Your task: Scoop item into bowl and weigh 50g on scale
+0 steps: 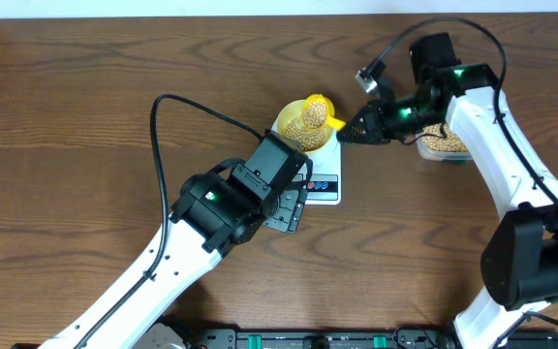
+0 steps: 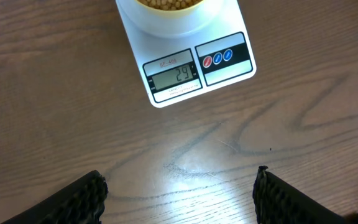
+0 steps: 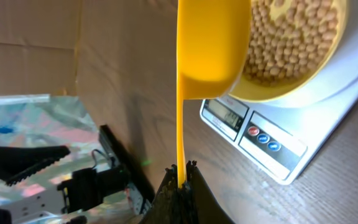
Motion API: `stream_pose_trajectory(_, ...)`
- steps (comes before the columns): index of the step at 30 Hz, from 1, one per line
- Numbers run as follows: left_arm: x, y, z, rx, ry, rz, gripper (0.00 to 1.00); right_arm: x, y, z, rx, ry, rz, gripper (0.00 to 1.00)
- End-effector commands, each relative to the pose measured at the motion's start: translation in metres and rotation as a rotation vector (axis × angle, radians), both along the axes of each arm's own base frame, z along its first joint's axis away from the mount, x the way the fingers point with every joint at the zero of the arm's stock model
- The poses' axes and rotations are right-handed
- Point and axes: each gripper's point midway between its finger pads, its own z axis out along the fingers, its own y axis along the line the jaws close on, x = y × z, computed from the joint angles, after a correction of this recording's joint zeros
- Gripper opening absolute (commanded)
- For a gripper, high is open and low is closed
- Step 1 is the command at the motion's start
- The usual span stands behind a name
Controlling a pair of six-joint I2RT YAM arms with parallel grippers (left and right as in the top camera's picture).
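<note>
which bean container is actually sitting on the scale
The small yellow bowl, resting on the white scale. The clear tub sits off the scale to its right, and the yellow scoop is held over the bowl by the right gripper.

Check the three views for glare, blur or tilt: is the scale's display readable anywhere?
Left wrist: a bright glare patch lies on the table, yet the scale is sharp and its display reads 29. Right wrist: the picture is tilted, the yellow scoop fills the foreground, and the display is too oblique to read. Overhead: even light, no glare, but the display cannot be read.
</note>
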Motion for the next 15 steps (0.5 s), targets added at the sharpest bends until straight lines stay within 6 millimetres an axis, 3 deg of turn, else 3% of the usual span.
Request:
stream_pose_trajectory(1,0.003,-0.002,0.006,-0.007,-0.011,-0.006,0.78,0.006,0.001,0.001,-0.049,-0.027,-0.005,0.01)
stream_pose_trajectory(15,0.003,-0.002,0.006,-0.007,-0.011,-0.006,0.78,0.004,0.007,-0.009,-0.165,-0.061,0.013,0.01)
